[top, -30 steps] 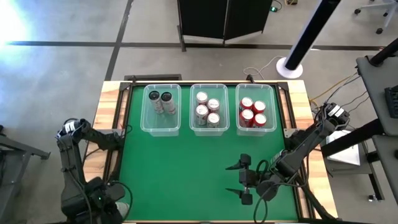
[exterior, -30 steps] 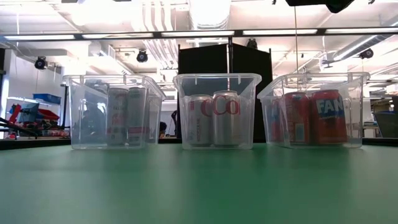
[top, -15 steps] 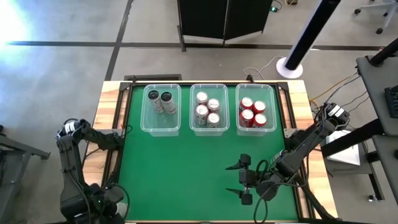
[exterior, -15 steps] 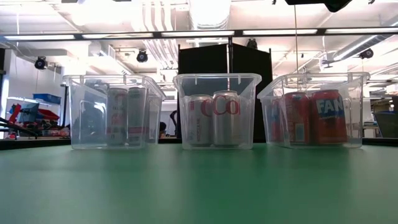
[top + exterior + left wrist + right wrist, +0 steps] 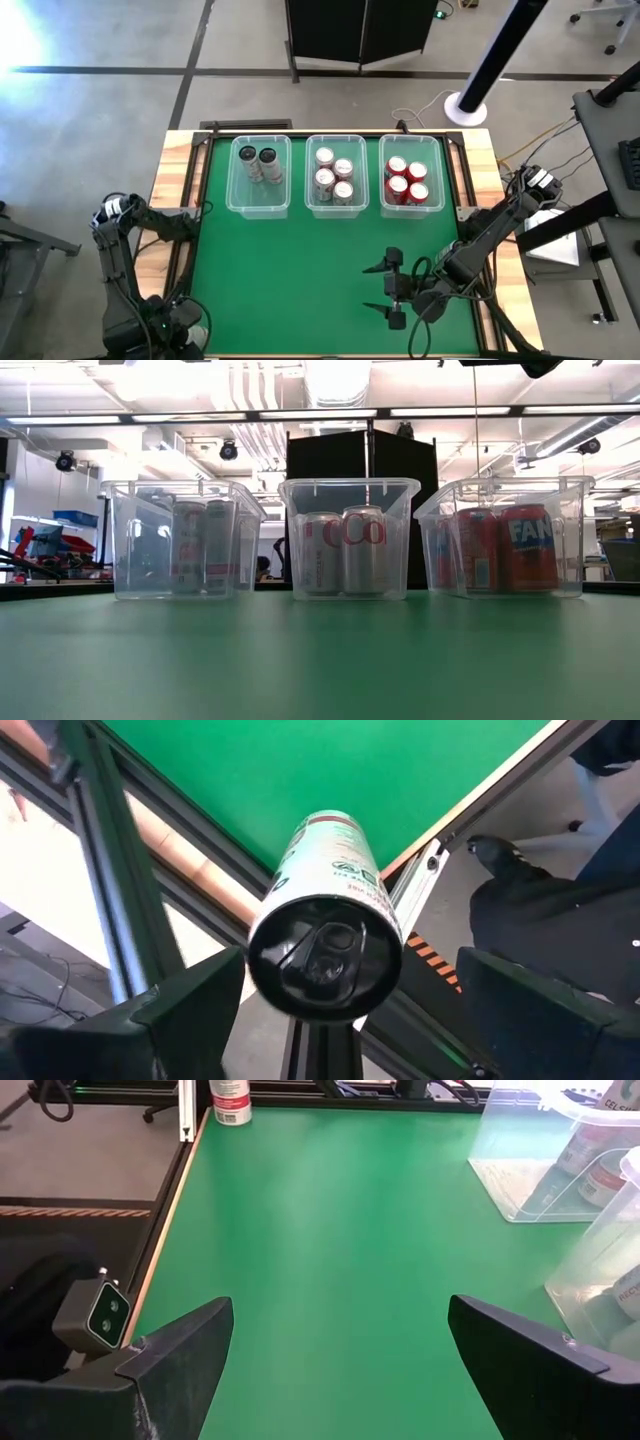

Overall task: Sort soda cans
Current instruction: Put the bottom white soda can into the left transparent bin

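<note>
Green table (image 5: 290, 270) lies bare; bins (image 5: 335, 176) hold sorted soda cans (image 5: 405, 180). My left gripper (image 5: 320, 1020), fingers spread wide, frames a black-topped can (image 5: 325, 925) at the near-left corner, likely the last unsorted. Right gripper (image 5: 393, 290) waits wide.

From above, the left claw (image 5: 185, 335) sits at the picture's lower edge, so its fingers cannot be made out. In the left wrist view, the white-and-green metal can with a black top (image 5: 325, 925) shows its own lower end beyond its top. In the right wrist view, two clear plastic bins (image 5: 555, 1155) are cut off by the picture's edge, and the cans inside show only in part.
</note>
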